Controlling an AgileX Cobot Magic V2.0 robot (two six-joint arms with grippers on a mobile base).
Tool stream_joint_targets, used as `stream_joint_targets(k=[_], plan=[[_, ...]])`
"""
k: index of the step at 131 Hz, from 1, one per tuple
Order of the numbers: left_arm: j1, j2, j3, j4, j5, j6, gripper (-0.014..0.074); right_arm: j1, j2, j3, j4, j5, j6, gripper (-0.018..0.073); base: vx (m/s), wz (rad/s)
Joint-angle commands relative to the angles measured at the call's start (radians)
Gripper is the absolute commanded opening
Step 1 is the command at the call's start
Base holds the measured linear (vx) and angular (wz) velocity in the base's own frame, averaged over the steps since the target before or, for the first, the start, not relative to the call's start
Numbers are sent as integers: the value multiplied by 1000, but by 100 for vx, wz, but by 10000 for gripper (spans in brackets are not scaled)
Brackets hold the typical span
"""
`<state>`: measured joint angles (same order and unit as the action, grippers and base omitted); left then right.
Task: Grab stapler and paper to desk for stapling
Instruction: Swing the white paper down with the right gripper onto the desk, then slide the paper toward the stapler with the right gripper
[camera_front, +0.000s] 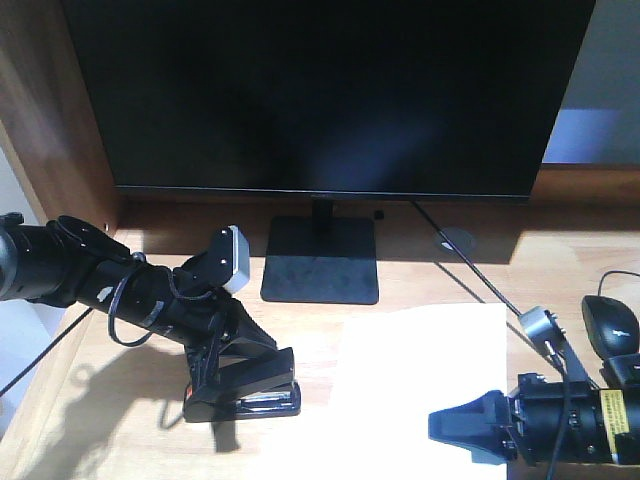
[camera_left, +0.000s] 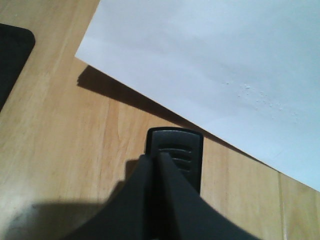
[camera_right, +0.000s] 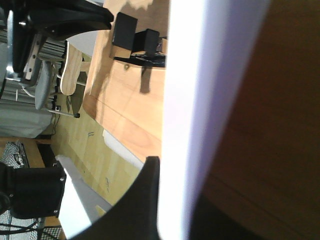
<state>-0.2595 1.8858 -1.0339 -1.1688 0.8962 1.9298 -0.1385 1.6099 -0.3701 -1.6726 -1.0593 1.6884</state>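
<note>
Black stapler (camera_front: 250, 395) clamped in left pincer (camera_front: 240, 368), beside paper (camera_front: 420, 360); right pincer (camera_front: 442, 425) pinching paper edge.

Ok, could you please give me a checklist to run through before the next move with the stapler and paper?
1. Left gripper clamped on the stapler: ok.
2. Stapler resting on the desk: ok, as far as the front view shows.
3. Right gripper holding the paper: ok, at its right edge.
4. Paper lying flat: not ok; the left wrist view shows a shadow under its corner.
5. Paper edge inside the stapler's mouth: not ok, they are apart.
6. Mouse clear of the paper: ok.
</note>
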Motion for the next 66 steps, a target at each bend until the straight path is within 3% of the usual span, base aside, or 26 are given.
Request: stream_joint_targets(k=[1, 32, 66], plan=[[-8, -39, -20, -52, 35, 1, -6, 1, 14, -17, 73, -50, -71, 0, 0, 0], [-8, -39, -20, -52, 35, 1, -6, 1, 40, -17, 150, -84, -201, 0, 0, 0], [-8, -39, -20, -52, 35, 1, -6, 1, 40, -34, 191, -168, -264, 0, 0, 0]])
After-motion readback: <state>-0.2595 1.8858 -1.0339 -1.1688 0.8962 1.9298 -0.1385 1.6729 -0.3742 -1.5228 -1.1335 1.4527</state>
